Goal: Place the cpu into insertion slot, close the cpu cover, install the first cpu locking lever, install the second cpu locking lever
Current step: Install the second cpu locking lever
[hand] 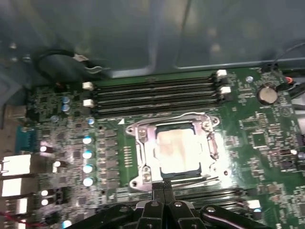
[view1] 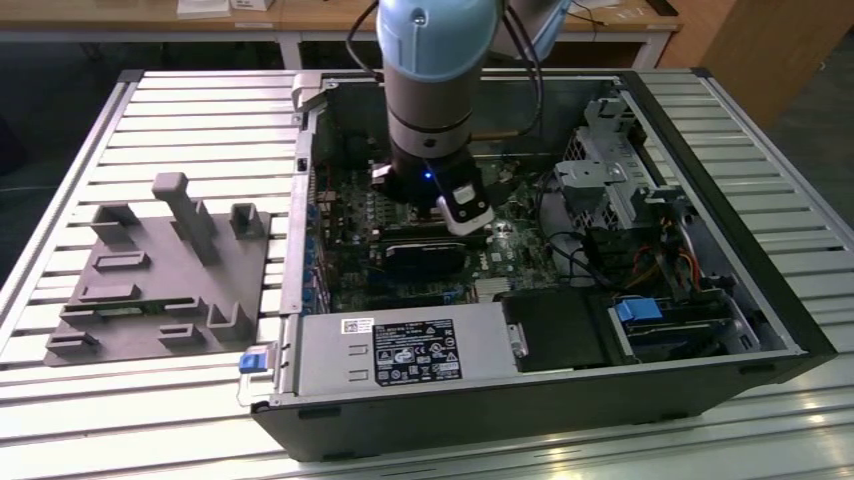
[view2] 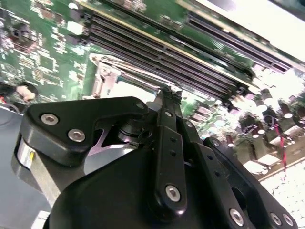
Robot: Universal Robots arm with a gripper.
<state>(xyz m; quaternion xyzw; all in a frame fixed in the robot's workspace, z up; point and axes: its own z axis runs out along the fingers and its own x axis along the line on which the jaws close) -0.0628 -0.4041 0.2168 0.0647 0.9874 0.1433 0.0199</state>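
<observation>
Pincer (hand: 163, 187) closed tight, fingertips together, holding nothing, hovering at socket's near edge. Cpu (hand: 178, 150) seated in slot (hand: 138, 143) just ahead of fingertips, cover (hand: 148, 157) lying flat around it. Lever wires along the frame's edges, nearest one just beyond fingertips.

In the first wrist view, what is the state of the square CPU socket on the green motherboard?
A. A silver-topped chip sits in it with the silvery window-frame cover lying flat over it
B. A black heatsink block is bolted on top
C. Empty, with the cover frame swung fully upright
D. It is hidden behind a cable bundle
A: the small square silver-topped cpu shows through the window of the thin silvery metal cpu cover, which lies flat on the insertion slot.
</observation>
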